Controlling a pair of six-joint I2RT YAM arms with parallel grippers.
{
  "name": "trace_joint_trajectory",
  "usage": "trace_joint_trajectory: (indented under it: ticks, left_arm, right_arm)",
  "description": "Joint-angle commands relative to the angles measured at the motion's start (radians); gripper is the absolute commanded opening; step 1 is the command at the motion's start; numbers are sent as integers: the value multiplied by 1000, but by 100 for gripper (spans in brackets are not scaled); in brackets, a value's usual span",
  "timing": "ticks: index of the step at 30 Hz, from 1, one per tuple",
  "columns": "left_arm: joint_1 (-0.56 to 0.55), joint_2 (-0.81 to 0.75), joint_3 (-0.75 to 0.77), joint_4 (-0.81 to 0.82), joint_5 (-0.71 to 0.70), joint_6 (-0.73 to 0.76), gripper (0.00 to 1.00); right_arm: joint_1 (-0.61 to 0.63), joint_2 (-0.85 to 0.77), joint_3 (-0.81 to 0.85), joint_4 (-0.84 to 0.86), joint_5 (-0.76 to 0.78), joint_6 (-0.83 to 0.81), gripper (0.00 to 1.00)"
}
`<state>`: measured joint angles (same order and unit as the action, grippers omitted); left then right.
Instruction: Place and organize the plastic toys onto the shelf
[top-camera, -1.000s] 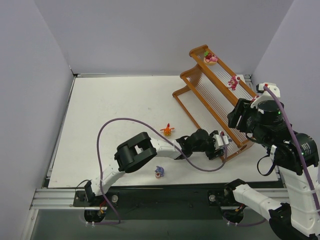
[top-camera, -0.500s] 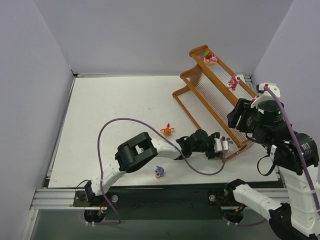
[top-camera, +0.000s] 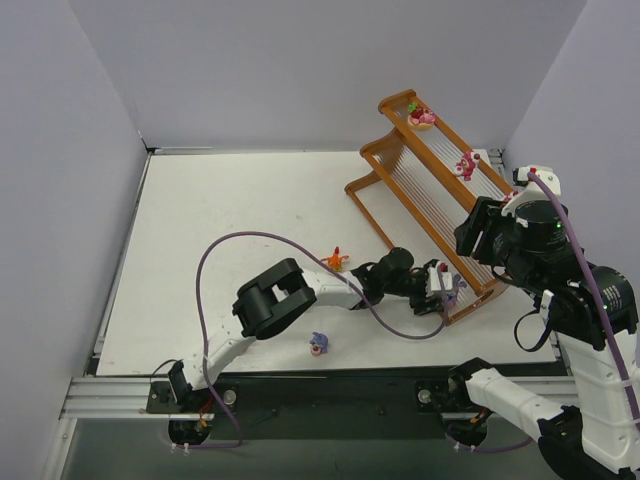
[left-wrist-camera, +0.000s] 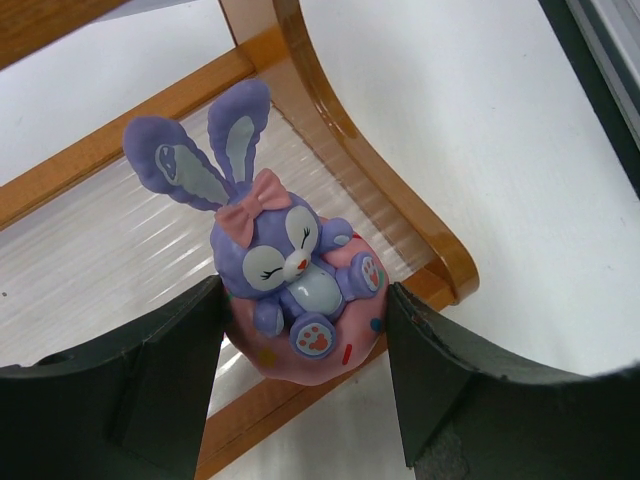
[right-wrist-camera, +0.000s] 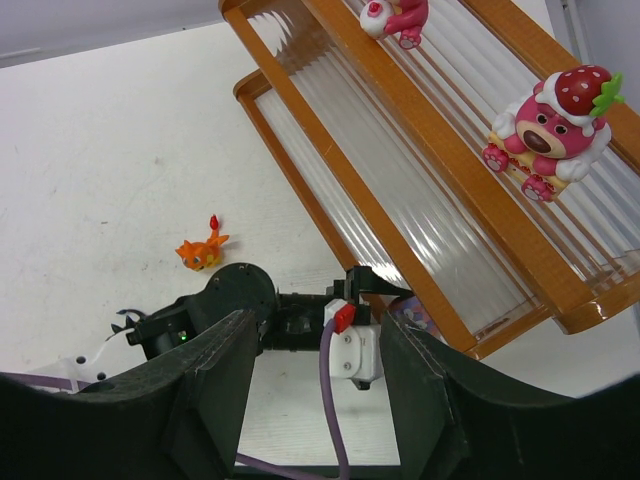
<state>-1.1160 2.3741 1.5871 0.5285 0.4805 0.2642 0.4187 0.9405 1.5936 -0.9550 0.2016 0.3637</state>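
Change: my left gripper has barely moved and is still at the near-right corner of the shelf's lowest tier. The grasp did not change during the move. The purple rabbit toy is clamped upright between both fingers, ears up and face toward the wrist camera.

Toy position: in the left wrist view the slatted floor of the lowest tier lies directly behind the toy, and the front rim passes under its base beside the curved end piece. I cannot tell whether the base is touching the rim or is clear of it.

Meaning for the task: I judge the carry complete and the placement not yet done. The toy still needs to clear the rim and settle on the slats before I release it. A release from here could leave it tipped on the rim or dropped onto the bench.

My right gripper has not moved; it hangs above the near end of the shelf with the jaws apart and nothing between them.

Remaining items:
- far pink bear and near pink bear: on the upper shelf
- orange toy: on the bench, left of my left gripper
- small purple toy: on the bench, near edge
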Motion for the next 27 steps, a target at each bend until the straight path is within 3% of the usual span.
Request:
trace_joint_trajectory:
  ticks: [1, 14, 27]
  left_arm:
    - [5, 28, 91, -56, -3, -26, 11]
    - [-1, 53, 132, -94, -75, -72, 19]
    - [1, 85, 241, -263, -54, -16, 30]
  right_arm:
    - [-4, 3, 9, -21, 10, -2, 52]
    - [-4, 9, 3, -8, 9, 0, 52]
    - [-4, 14, 2, 1, 13, 3, 52]
